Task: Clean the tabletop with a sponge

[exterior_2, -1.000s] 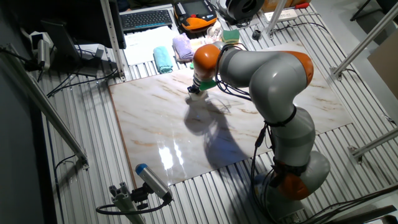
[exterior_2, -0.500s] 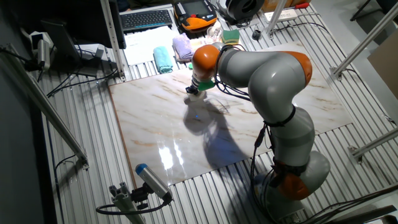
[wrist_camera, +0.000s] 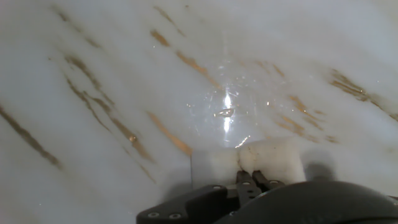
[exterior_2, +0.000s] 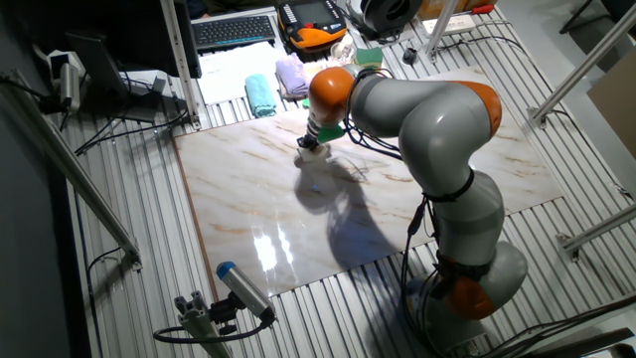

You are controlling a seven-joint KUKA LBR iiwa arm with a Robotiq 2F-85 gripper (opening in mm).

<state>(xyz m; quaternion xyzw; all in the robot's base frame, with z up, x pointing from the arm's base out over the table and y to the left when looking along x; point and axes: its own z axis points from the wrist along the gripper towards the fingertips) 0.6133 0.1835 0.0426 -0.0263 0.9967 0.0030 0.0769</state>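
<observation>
The tabletop [exterior_2: 248, 199] is a glossy white marble-look slab with tan veins, and it fills the hand view [wrist_camera: 124, 93]. My gripper [exterior_2: 310, 146] points down at its far middle part. In the hand view the gripper [wrist_camera: 252, 180] is shut on the sponge [wrist_camera: 249, 160], a small cream block pressed flat on the slab. A wet shiny patch [wrist_camera: 227, 112] lies just ahead of the sponge. From the fixed view the sponge shows only as a pale bit under the fingers.
Behind the slab lie a teal cloth [exterior_2: 260, 94], a lilac cloth [exterior_2: 291, 75] and a green-and-yellow sponge [exterior_2: 369, 57]. A keyboard [exterior_2: 235, 30] sits further back. Ribbed grey metal [exterior_2: 129, 219] surrounds the slab. A blue-tipped tool [exterior_2: 241, 286] lies off its near edge.
The gripper with the sponge has stayed in nearly the same place. The rest of the arm has barely moved.
</observation>
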